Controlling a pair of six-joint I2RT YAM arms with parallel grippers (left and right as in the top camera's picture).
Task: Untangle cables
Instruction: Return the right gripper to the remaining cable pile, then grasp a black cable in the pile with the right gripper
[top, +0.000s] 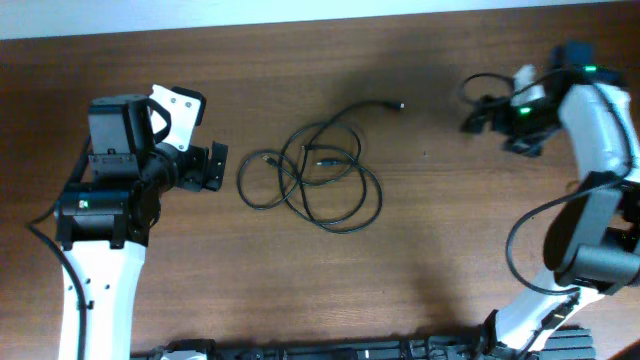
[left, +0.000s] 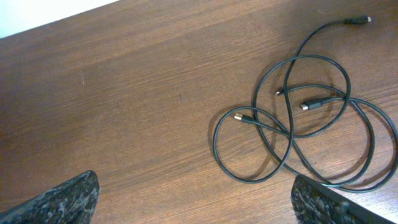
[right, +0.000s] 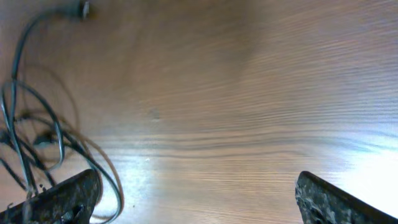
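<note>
Tangled black cables (top: 312, 178) lie mid-table, nothing gripping them.
The overlapping loops stretch diagonally across the wooden table (top: 420, 260), from near-left toward the far right corner, where one free plug end (top: 400, 104) points. The left gripper (top: 215, 167), fingers spread, sits just beside them. The right gripper (top: 478, 118), also spread, is well apart.

In front of me the thin black cables (top: 305, 180) lie flat, looped across one another in a loose tangle, their small plug ends (left: 309, 104) lying free.
</note>
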